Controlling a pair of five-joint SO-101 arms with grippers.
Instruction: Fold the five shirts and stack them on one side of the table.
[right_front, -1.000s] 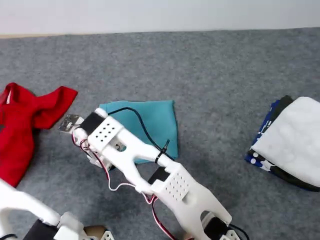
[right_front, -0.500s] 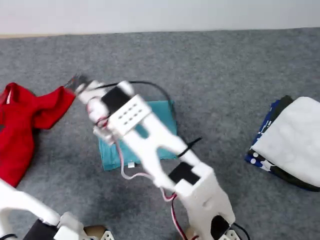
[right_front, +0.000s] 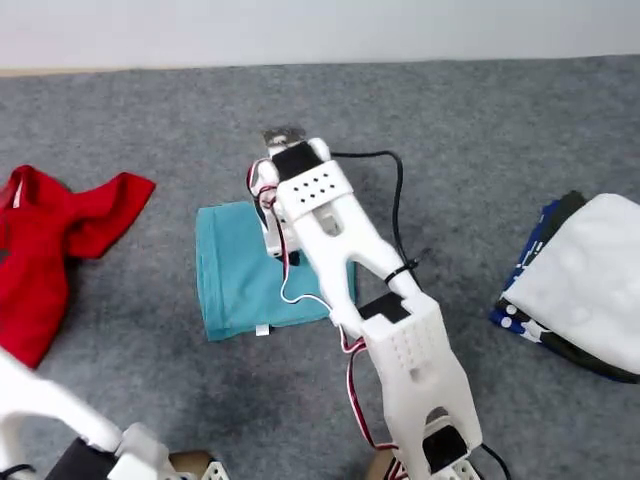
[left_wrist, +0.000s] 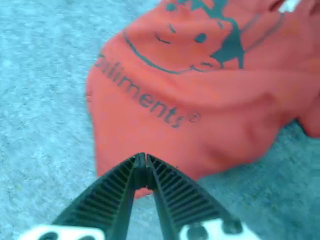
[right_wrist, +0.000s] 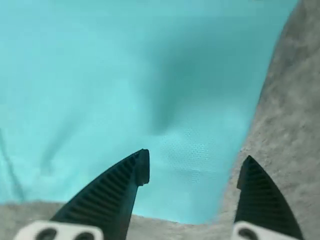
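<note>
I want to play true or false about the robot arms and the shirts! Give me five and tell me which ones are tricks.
1. The teal shirt lies folded. True.
2. The red shirt sits on top of the pile. False: it lies rumpled, far from the pile.
3. The right gripper is open over the teal shirt. True.
4. The left gripper is wide open. False: it is shut, above the red shirt.
5. A white shirt tops the pile. True.

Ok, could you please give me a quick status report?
Right gripper open over teal shirt. Left gripper shut, facing red shirt. Folded stack sits apart.
</note>
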